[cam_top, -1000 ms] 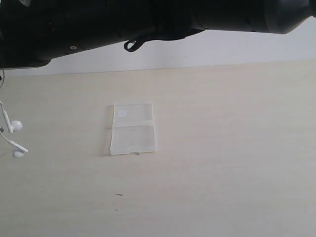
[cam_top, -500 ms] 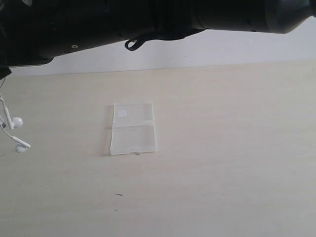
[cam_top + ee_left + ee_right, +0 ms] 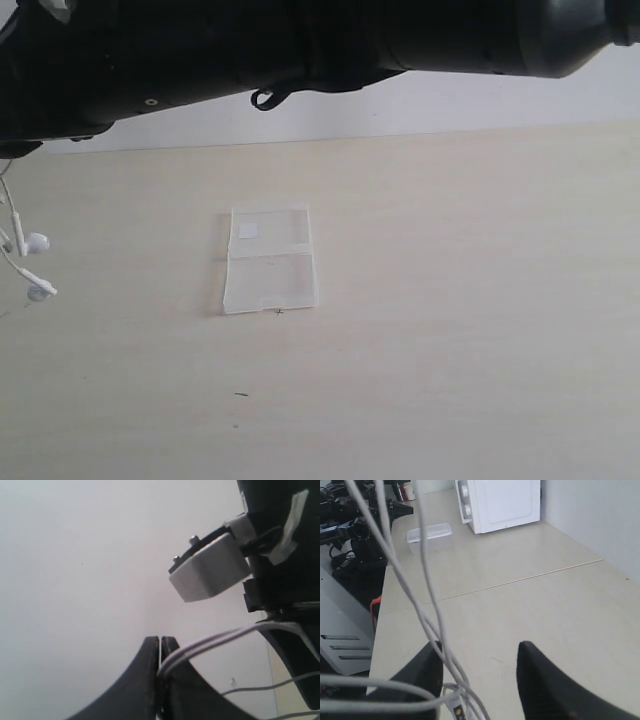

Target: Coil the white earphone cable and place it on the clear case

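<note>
White earphone cable [image 3: 200, 647] is pinched between the left fingers [image 3: 150, 680], which are pressed together with no gap, the white strands coming out at their tips and running off to one side. In the exterior view the two earbuds [image 3: 36, 243] show at the far left edge below the black arm, apparently dangling on their thin wires rather than lying flat, though that edge of the view is too cramped to be sure. The right fingers [image 3: 545, 685] stand apart with a clear gap. Several cable strands pass close beside one of them, and nothing is clamped. The clear case [image 3: 268, 262] lies opened flat on the pale desk [image 3: 450, 300], well apart from the earbuds, with its white sticker [image 3: 248, 231] on the far half.
</note>
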